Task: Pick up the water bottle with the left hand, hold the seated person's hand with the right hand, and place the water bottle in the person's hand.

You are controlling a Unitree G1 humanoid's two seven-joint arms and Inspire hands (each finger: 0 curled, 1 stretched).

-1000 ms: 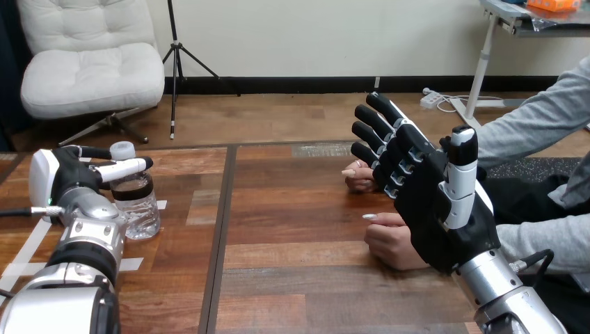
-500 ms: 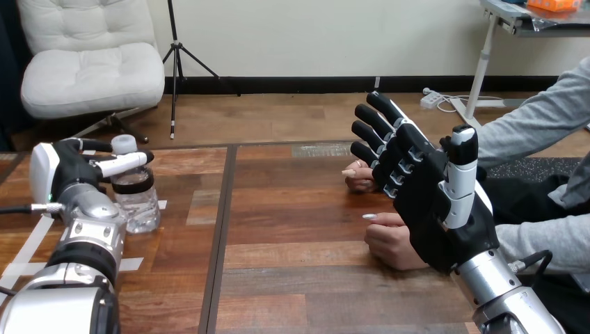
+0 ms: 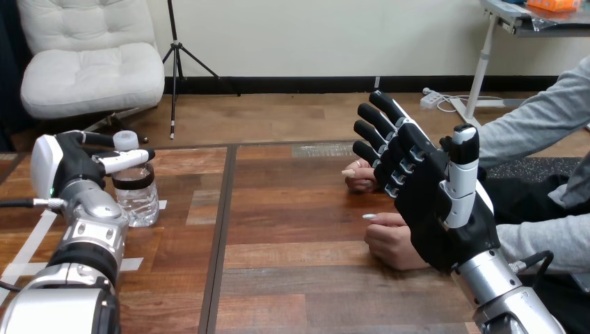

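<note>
Left hand (image 3: 69, 170) is curled round the upright bottle (image 3: 137, 200). Well right of the bottle, right hand (image 3: 435, 209) is spread wide beside the person's hands (image 3: 391, 242) on the worktop (image 3: 292, 229).

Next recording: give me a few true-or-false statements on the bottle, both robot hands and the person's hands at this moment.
1. The left robot hand has its thumb and fingers curled round the water bottle. True.
2. The water bottle lies on its side. False: it is upright.
3. The right robot hand grips the person's nearer hand. False: its fingers are straight and curl round nothing.
4. The person's nearer hand rests on the table. True.
5. The bottle's cap is off. False: its white cap is on.
</note>
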